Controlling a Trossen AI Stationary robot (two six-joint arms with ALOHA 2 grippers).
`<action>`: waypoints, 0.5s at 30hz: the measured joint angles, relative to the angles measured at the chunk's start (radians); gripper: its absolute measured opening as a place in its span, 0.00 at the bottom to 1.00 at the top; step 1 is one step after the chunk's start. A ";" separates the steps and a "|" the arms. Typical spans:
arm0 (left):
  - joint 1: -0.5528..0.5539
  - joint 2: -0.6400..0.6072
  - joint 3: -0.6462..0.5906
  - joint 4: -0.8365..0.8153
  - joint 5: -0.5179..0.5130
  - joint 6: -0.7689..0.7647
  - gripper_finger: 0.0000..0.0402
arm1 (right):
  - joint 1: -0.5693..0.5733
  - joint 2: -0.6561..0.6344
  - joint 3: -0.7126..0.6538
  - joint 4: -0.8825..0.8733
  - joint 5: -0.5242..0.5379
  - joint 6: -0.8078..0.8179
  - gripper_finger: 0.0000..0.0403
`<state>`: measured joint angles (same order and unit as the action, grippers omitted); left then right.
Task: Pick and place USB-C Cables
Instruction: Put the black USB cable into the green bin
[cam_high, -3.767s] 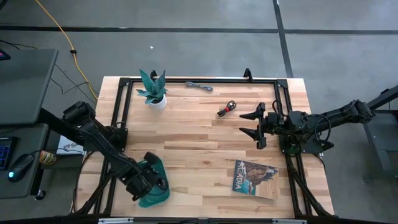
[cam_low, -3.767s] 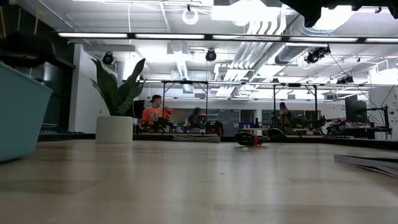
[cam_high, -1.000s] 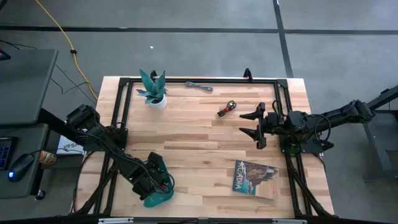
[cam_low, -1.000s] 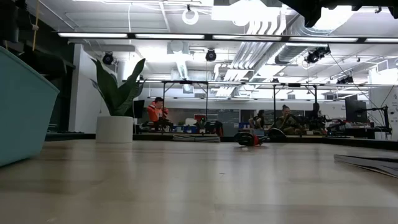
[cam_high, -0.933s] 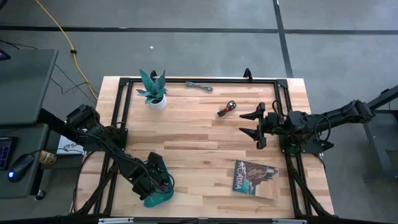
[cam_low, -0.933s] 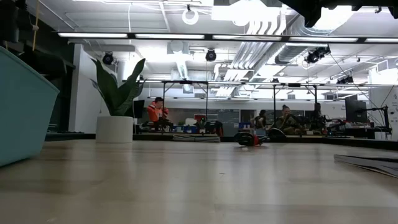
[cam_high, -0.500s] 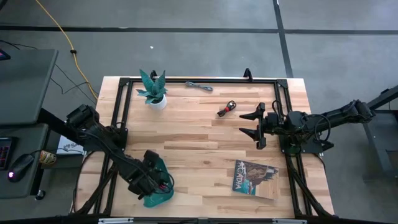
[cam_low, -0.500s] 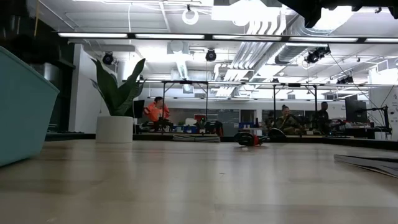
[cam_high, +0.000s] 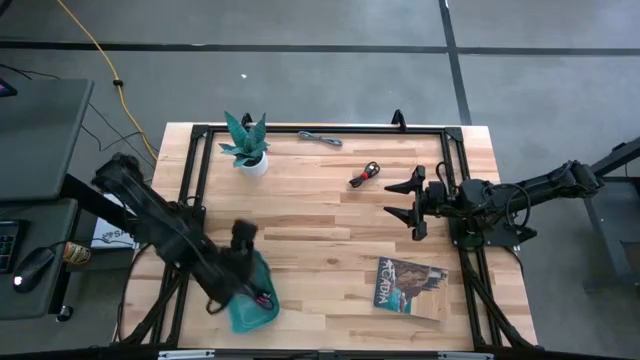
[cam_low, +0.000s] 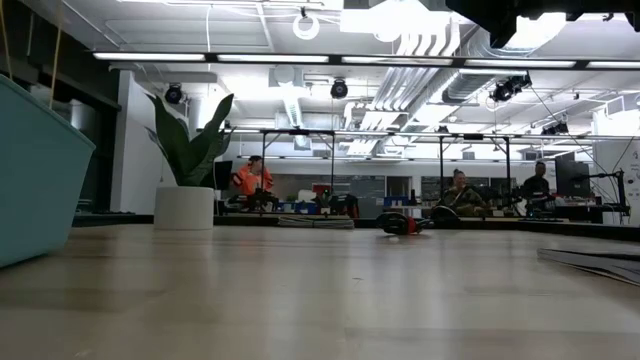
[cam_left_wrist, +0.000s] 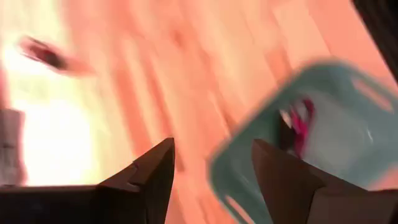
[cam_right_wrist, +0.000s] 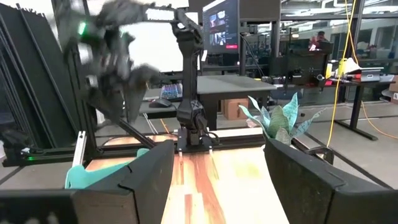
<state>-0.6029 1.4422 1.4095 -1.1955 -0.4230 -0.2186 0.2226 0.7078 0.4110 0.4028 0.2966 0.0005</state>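
Hovering at lower left, the left gripper (cam_high: 243, 236) hangs spread and empty above the teal tray (cam_high: 262, 312). The maroon cable (cam_left_wrist: 300, 124) lies inside it, apparently delivered. The right gripper (cam_high: 400, 205) waits spread at right.

1. The worktop (cam_high: 320, 220) is pale wood in butcher-block strips, smooth with a soft sheen.
2. The tray (cam_high: 255, 308) at the near left looks like smooth teal plastic.
3. The frame (cam_high: 320, 129) around the worktop looks like matt black metal.
4. The magazine (cam_high: 410, 287) at the near right has a glossy paper cover.
5. The plant pot (cam_high: 254, 163) at the far left is smooth, matt white.
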 joint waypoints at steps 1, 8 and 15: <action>0.009 -0.036 0.002 0.017 -0.027 0.004 0.48 | 0.000 0.000 0.000 -0.004 0.000 0.002 0.60; 0.062 -0.231 -0.006 0.114 -0.062 0.012 0.48 | 0.000 0.000 0.000 -0.005 0.000 0.000 0.60; 0.068 -0.288 -0.012 0.250 -0.176 0.194 0.48 | 0.000 0.001 0.000 0.000 0.000 0.000 0.60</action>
<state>-0.5348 1.1541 1.3977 -0.9454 -0.5994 -0.0245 0.2226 0.7086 0.4110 0.4027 0.2966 0.0002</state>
